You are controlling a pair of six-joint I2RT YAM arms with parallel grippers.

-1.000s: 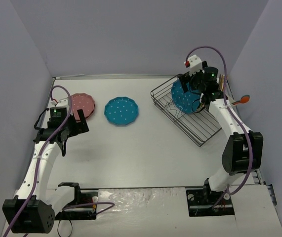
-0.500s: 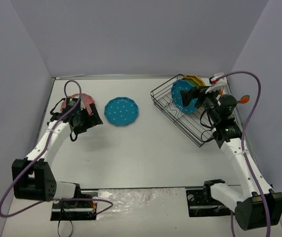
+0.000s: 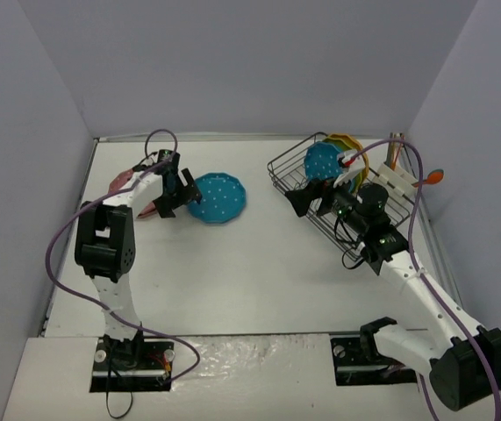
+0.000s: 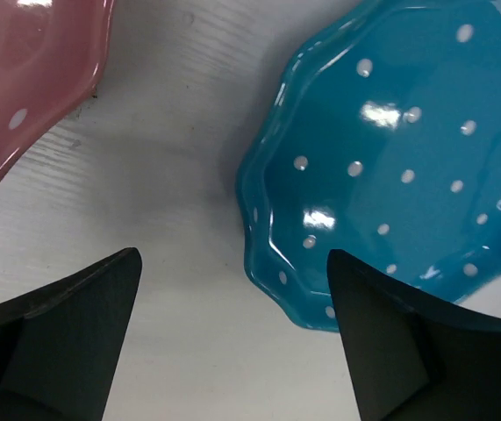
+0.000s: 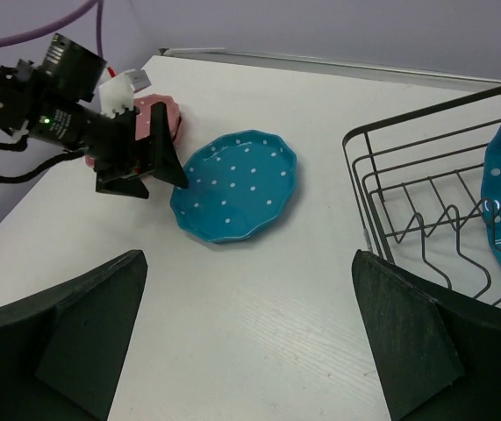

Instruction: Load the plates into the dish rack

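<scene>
White table (image 3: 259, 263) | left pincer (image 4: 232, 254) wide by blue plate (image 4: 390, 167) | right pincer (image 5: 250, 254) wide, empty | dish rack (image 5: 373, 206) holds perhaps three plates (image 3: 322, 162)

light bright, even | shadows soft | glare spots on blue plate (image 4: 408, 162) | focus sharp

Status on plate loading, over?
Left tool open, straddling edge of table blue plate; pink plate beside. Right tool open, empty, off the rack. Racked blue plate upright. Nothing blocking.
</scene>
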